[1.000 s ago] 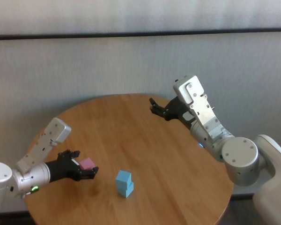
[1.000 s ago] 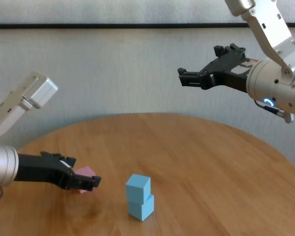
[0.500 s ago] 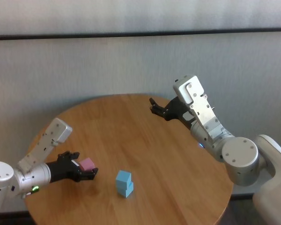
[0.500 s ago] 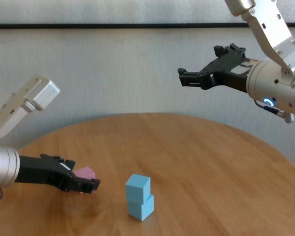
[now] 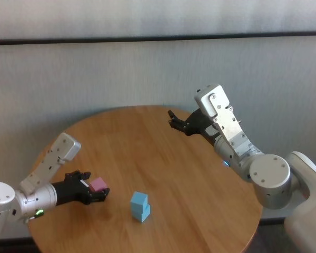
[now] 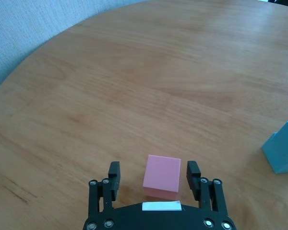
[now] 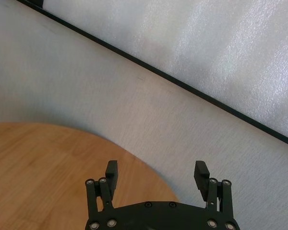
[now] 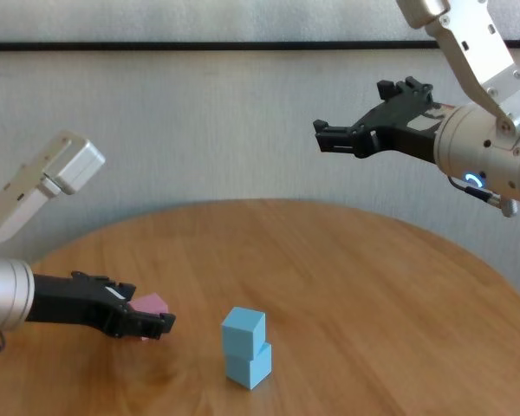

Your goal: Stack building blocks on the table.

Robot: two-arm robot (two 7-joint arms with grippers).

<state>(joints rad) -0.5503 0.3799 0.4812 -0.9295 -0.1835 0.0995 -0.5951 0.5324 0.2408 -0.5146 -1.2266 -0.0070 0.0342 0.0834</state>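
Low over the round table, at about eight o'clock on its top, the left gripper sits with its jaws spread to either side of the pink block. The block rests on the wood between the fingers, with a sliver of gap showing on each side, so nothing is clamped; the gripper is starting to close around it.

Toward six o'clock, a little to the right of the pink one, the two light blue blocks stand one on the other, the upper cube twisted slightly off the lower. The stack is apart from the left gripper, near but not touching.

The right gripper hangs in the air above the table, short of its far edge at about one o'clock, jaws wide and holding nothing.
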